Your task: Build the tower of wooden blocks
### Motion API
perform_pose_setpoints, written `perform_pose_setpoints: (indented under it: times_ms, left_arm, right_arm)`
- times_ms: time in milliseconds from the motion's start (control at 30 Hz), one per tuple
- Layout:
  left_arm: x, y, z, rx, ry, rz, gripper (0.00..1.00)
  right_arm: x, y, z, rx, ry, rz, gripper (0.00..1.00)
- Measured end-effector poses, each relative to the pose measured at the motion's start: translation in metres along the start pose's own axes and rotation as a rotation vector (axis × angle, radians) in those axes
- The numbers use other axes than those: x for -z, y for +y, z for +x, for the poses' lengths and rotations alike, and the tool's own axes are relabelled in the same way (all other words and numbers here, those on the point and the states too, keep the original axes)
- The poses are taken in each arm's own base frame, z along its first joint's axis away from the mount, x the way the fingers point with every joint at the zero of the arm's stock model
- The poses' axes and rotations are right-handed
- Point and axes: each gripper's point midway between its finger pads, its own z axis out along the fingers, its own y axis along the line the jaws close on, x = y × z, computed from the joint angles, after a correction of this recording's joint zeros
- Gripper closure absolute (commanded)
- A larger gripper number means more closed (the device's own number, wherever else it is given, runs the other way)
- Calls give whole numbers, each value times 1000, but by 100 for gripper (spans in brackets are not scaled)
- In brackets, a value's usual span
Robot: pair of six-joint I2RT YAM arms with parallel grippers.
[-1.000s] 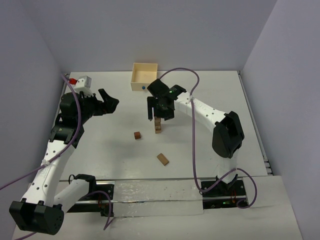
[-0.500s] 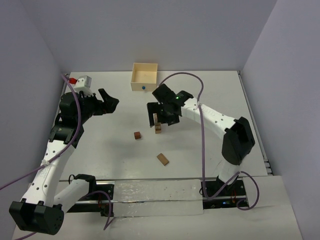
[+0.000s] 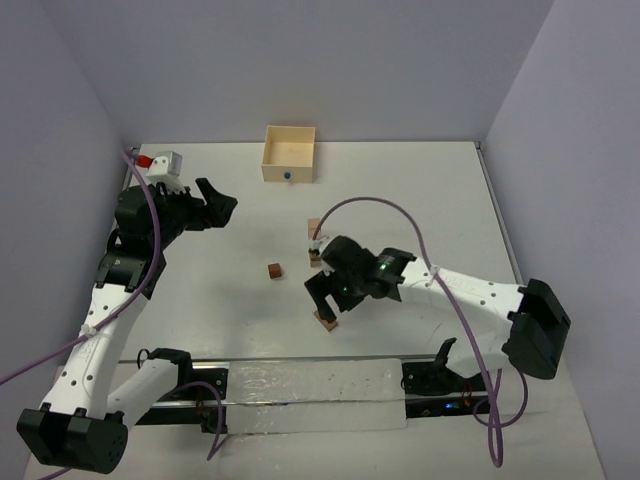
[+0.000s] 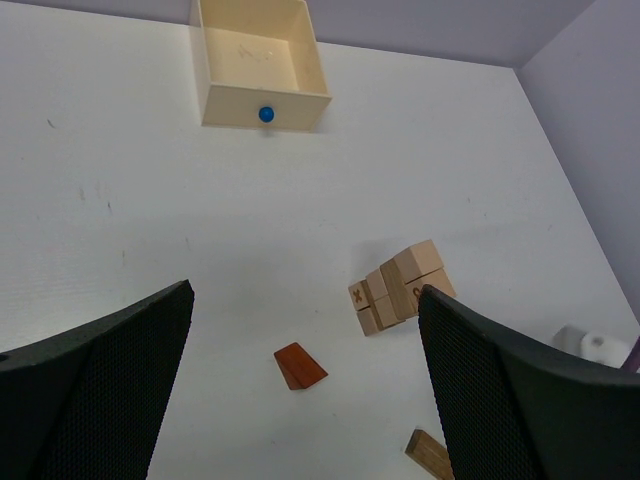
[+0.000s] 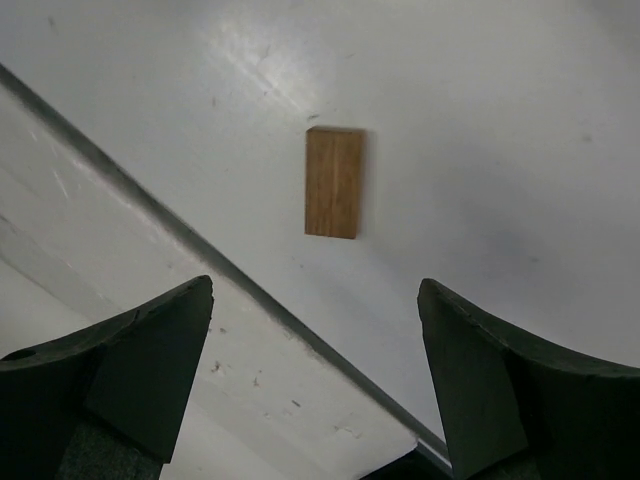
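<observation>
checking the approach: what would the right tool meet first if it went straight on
Probably the flat brown wooden brick on the white table, ahead between the fingers of the open right tool; nothing else shows before it, though depth is unclear.

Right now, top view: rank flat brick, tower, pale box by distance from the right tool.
1. flat brick, right by the right tool, near side.
2. tower, mid-table, farther back.
3. pale box, at the far edge.

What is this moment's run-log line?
right gripper: open, above loose brick, not gripping | left gripper: open, empty | tower: standing, unfinished | reddish block: loose, unstacked
</observation>
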Motion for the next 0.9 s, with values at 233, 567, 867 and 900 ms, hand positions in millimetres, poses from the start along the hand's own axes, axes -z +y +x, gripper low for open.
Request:
perform_pose_setpoints:
  times_ms: [233, 567, 867, 900]
  left_arm:
    - [4, 1, -4, -26, -19, -8, 1]
    - [8, 0, -7, -44, -34, -9, 1]
    - [8, 2, -5, -44, -30, -10, 1]
    - [8, 2, -4, -44, -29, -11, 1]
  right_arm:
    - [-44, 16, 34, 132, 133, 32, 25]
    - [-77, -3, 47, 137, 224, 150, 30]
    - [-81, 0, 35, 135, 203, 156, 37]
    - [-82, 0, 35, 135, 205, 157, 38]
